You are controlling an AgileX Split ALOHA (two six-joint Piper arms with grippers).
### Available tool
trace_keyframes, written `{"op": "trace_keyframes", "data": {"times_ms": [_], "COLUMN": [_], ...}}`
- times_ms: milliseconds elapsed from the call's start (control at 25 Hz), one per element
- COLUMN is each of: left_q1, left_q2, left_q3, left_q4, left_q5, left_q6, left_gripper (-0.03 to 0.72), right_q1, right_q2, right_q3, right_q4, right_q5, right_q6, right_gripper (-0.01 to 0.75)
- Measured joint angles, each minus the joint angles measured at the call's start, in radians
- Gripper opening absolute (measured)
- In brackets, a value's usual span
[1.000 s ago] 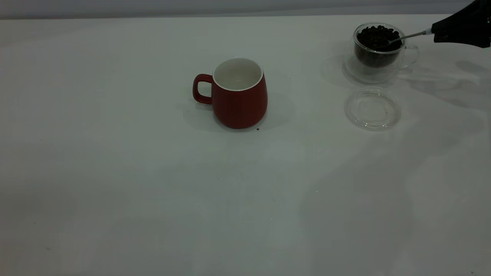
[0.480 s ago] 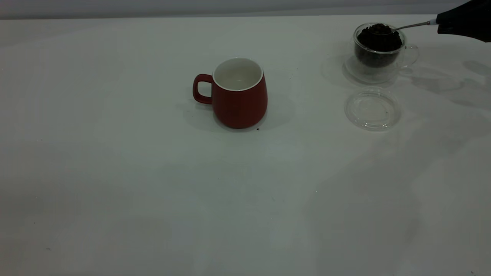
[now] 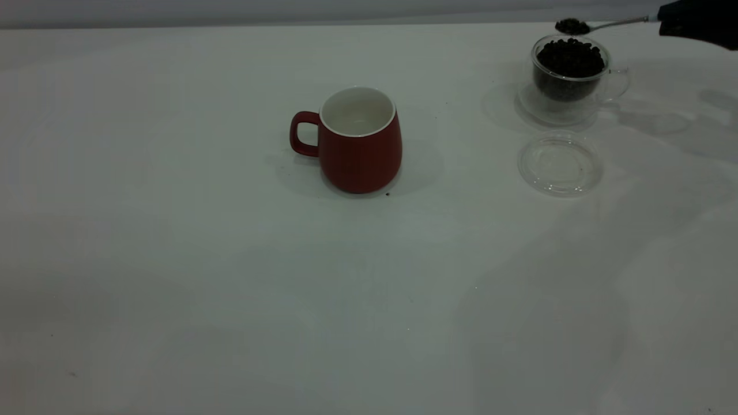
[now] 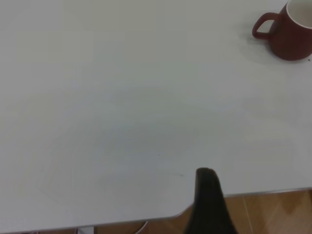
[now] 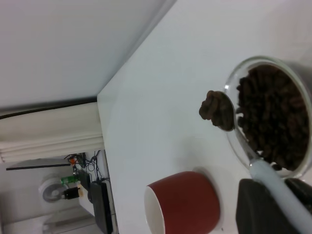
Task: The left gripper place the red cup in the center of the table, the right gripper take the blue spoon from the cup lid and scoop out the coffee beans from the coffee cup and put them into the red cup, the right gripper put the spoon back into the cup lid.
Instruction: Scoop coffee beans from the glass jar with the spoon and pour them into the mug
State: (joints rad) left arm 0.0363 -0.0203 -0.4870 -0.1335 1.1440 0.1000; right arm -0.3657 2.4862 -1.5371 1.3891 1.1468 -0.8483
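The red cup [image 3: 360, 140] stands upright near the middle of the table [image 3: 173, 259] in the exterior view, handle pointing toward the frame's left, its white inside bare. In the upper right of that frame sits the glass cup [image 3: 569, 75], filled with dark beans [image 3: 569, 56], handle toward the right edge. Just below it in the frame, apart from it, the clear lid [image 3: 560, 163] lies flat on the table with nothing on it.

The right gripper [image 3: 695, 22] enters at the top right corner, clamped on the handle of the spoon [image 3: 605, 25]. The spoon is held roughly level above the glass cup's rim, clear of it, and its bowl carries a small heap of beans (a dark mound, plain in the right wrist view). In that wrist view the loaded bowl hangs beside the glass rim, with the red cup well apart from it.

The left gripper [image 4: 208, 204] is outside the exterior frame; its wrist view shows one dark finger over the table's near edge, far from the red cup, and whether its jaws are apart or together cannot be told.
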Motion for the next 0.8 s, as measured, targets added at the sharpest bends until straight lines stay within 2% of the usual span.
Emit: {"op": "trace_keyframes", "data": {"times_ms": [360,800], "left_q1": [0.0,0.0], "left_q2": [0.0,0.0], "left_q3": [0.0,0.0], "left_q4": [0.0,0.0], "left_q5": [0.0,0.001], "left_q6": [0.0,0.0], "left_gripper": [0.587,0.587], "right_q1": [0.033,0.202], "right_q2": [-0.047,-0.047], "right_q3": [0.0,0.0], "right_q4": [0.009,0.057], "right_q5": [0.01,0.01], "right_q6": [0.005,0.01], "right_gripper": [0.101,0.101]}}
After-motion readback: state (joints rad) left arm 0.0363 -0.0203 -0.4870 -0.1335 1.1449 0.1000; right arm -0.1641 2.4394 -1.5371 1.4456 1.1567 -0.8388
